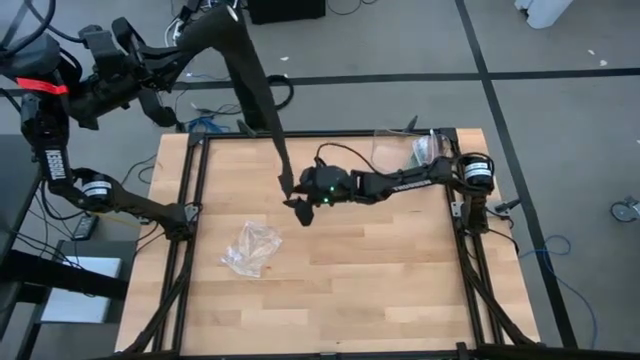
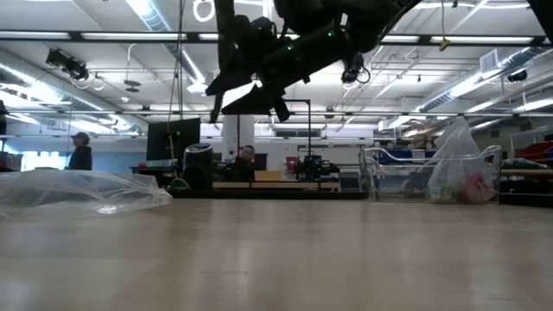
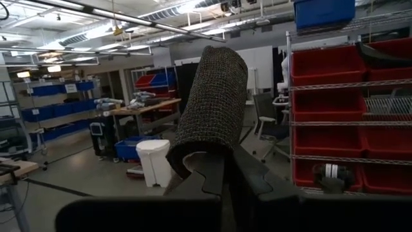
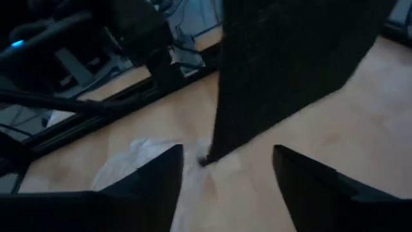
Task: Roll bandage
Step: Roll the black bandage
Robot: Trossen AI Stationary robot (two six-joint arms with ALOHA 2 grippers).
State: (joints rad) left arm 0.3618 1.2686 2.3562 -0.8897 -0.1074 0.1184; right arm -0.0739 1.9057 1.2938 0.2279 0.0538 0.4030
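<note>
Pale wooden tabletop (image 1: 400,270) below. Long charcoal-black fabric bandage (image 1: 262,95) hangs from my left pincer (image 3: 222,171), clamped on its top end, to mid-table. My right pincer (image 4: 226,169) gapes under its tail, empty; should centre before pinching, imo.

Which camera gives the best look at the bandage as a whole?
The high view: the bandage shows full length, running from the left gripper to the right gripper. Both wrist views show only close-up sections; the low view only a dark silhouette.

I count one bandage (image 1: 262,95), one clear plastic bag (image 1: 250,247) on the surface (image 1: 380,280), and two claws: left claw (image 1: 215,8), right claw (image 1: 298,200).
</note>
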